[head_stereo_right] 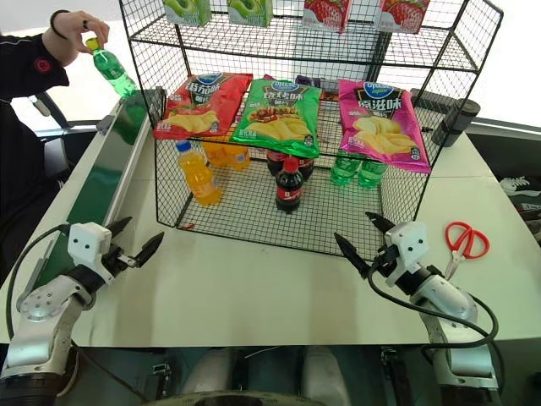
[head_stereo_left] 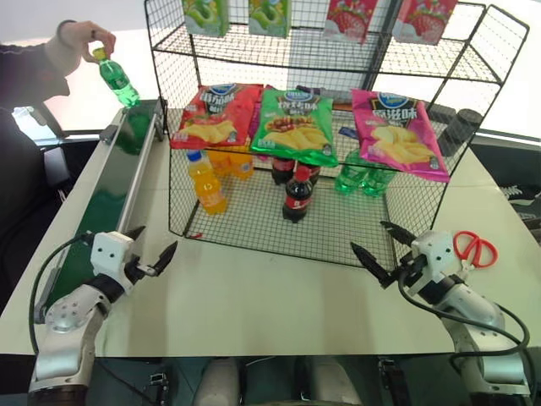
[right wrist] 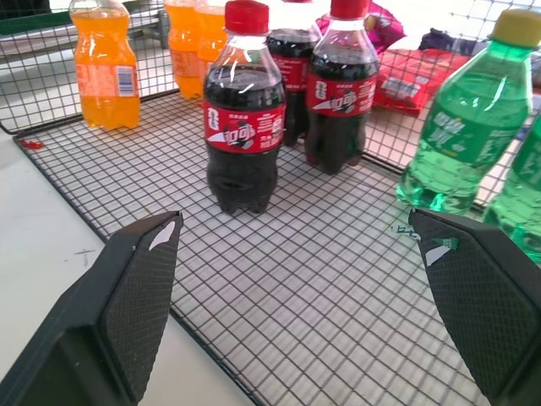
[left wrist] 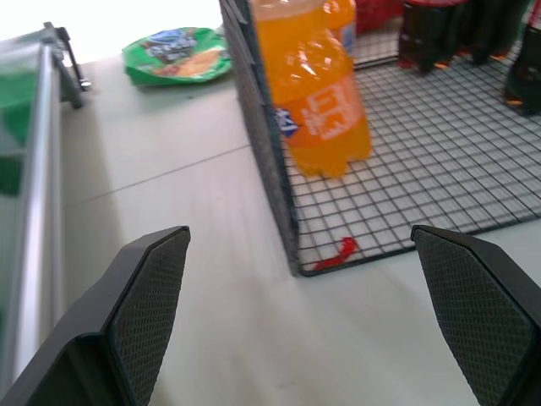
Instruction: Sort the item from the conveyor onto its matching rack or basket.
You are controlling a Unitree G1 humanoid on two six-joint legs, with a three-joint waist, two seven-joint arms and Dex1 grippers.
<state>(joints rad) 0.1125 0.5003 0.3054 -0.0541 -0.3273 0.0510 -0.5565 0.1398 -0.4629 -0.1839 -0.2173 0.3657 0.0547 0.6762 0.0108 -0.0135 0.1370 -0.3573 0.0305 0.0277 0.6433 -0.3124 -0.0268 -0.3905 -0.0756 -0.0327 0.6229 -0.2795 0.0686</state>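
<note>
A person's hand (head_stereo_left: 84,38) holds the item (head_stereo_left: 118,82), a small green bottle with a yellow cap, in the air above the far end of the conveyor (head_stereo_left: 110,194). The belt runs along the table's left side. The black wire rack (head_stereo_left: 254,228) stands mid-table; its bottom tier holds orange bottles (left wrist: 317,93), cola bottles (right wrist: 245,127) and green bottles (right wrist: 461,127). My left gripper (head_stereo_left: 156,238) is open and empty beside the belt, near the rack's front left corner. In front of the rack's right part my right gripper (head_stereo_left: 369,236) hangs open and empty too.
Three chip bags (head_stereo_left: 296,123) lie on the slanted middle shelf and drink cartons (head_stereo_left: 270,17) line the top shelf. Red scissors (head_stereo_left: 475,248) rest on the table at the right. Another green chip bag (left wrist: 177,55) lies on the table left of the rack.
</note>
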